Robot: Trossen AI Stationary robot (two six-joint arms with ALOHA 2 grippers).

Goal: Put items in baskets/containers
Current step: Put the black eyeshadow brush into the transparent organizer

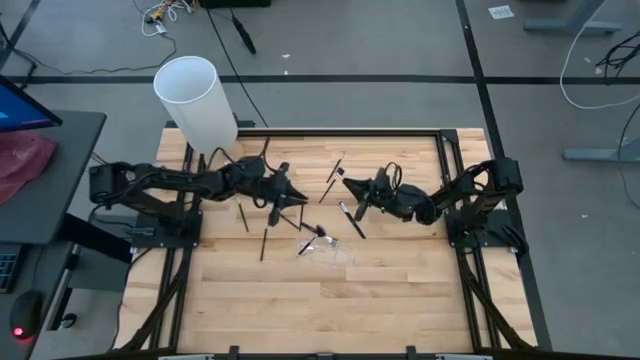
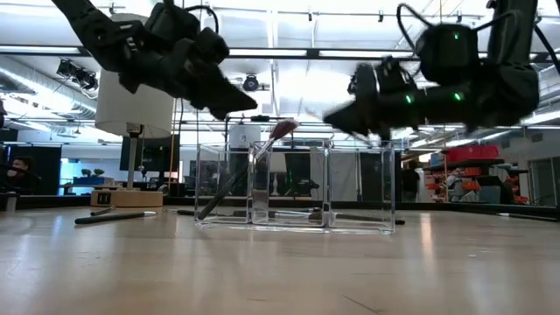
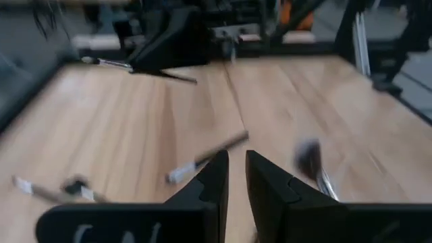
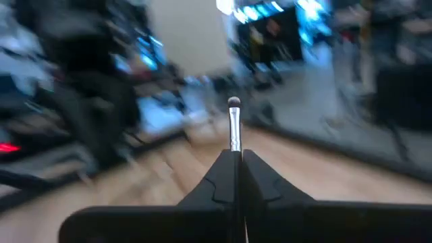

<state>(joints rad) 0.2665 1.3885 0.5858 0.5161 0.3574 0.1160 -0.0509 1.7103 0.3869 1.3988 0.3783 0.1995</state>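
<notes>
My right gripper is shut on a thin makeup brush and hovers above the table, over the right part of the clear plastic holder in the low view. My left gripper is open by a narrow gap with nothing between its fingers. It hangs above the table, over the left part of the holder in that view. One brush leans inside the holder, its pinkish bristle tip up over the rim. Other black brushes lie flat on the wood. My right gripper pinches the brush's black handle between its two fingers. The brush lies along the fingers, and its small dark bristle tip sticks out ahead of them. It is lifted clear of the table.
A tall white cylinder on a wooden base stands at the table's far left corner. Black frame rails run along the table's sides. Bare wood spreads across the near half.
</notes>
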